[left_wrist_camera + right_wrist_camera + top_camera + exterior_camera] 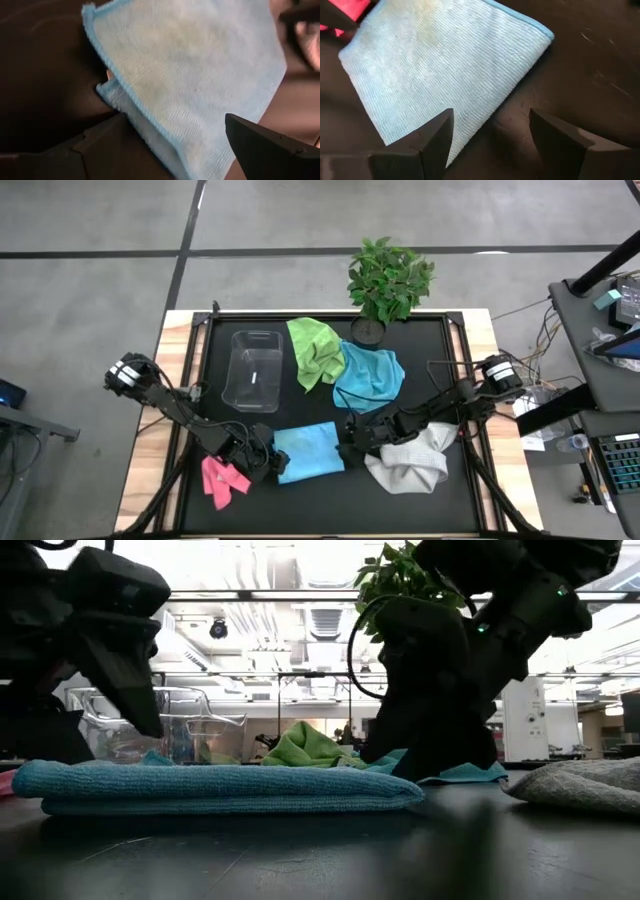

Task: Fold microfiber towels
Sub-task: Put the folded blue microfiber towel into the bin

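The folded light blue towel (308,451) lies flat near the desk's (455,355) front edge, left gripper (262,463) and right gripper (350,448) flanking it, jaws open, holding nothing.

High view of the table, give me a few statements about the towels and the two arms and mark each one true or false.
1. The folded light blue microfiber towel lies flat between the left gripper and the right gripper. True.
2. The right gripper's fingers are clamped on that towel. False: they stand open, holding nothing.
3. The pink microfiber towel sits inside the clear plastic bin. False: it lies on the table near the left gripper.
4. The lime green microfiber towel lies crumpled beside the green potted plant. True.
5. The pale grey-white microfiber towel is neatly folded. False: it is bunched up.
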Tool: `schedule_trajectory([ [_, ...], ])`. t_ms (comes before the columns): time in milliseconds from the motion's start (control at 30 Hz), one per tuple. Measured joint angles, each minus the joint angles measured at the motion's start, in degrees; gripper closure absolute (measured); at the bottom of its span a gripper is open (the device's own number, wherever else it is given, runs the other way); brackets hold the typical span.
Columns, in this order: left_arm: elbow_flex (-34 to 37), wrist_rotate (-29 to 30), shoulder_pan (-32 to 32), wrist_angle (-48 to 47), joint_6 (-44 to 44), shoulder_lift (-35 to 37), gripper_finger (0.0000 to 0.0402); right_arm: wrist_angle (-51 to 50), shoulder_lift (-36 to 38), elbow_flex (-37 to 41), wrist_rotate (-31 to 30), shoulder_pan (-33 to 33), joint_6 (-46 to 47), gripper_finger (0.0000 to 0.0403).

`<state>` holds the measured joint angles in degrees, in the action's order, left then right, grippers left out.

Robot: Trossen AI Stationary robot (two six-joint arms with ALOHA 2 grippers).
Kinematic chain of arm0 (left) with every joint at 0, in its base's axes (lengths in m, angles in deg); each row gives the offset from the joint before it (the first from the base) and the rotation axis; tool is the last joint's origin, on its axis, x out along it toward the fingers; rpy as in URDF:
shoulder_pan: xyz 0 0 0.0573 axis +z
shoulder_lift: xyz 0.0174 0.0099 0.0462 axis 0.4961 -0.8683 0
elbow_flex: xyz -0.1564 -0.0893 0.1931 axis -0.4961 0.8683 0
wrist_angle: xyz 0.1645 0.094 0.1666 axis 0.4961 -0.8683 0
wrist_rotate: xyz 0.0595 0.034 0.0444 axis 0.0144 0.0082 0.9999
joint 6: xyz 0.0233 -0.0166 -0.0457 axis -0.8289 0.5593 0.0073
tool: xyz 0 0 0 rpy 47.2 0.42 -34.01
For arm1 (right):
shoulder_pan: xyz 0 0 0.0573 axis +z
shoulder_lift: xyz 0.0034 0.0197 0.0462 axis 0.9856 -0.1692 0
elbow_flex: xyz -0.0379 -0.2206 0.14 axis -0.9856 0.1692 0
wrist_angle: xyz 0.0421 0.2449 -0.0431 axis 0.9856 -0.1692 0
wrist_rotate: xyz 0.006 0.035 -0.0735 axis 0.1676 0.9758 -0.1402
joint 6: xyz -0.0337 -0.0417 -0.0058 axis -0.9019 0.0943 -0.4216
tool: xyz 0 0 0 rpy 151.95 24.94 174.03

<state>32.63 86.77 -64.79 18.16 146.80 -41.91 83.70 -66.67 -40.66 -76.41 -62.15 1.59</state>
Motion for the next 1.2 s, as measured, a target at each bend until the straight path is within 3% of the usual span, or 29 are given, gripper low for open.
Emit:
schedule_trajectory([
  [533,-0.74,1.47,0.92,4.20,-0.19,-5.01,0.0096,-0.03,-9.11,-11.07,1.51,-0.54,-5.56,0.0168],
  [933,-0.55,2.62,0.88,3.89,-1.14,-5.61,0.0232,0.04,-9.22,-12.45,1.11,-0.78,-7.57,0.0248],
  [1200,-0.44,3.45,0.92,3.87,-3.34,-5.77,0.0348,1.38,-9.20,-12.45,1.05,-0.78,-9.79,0.0357],
])
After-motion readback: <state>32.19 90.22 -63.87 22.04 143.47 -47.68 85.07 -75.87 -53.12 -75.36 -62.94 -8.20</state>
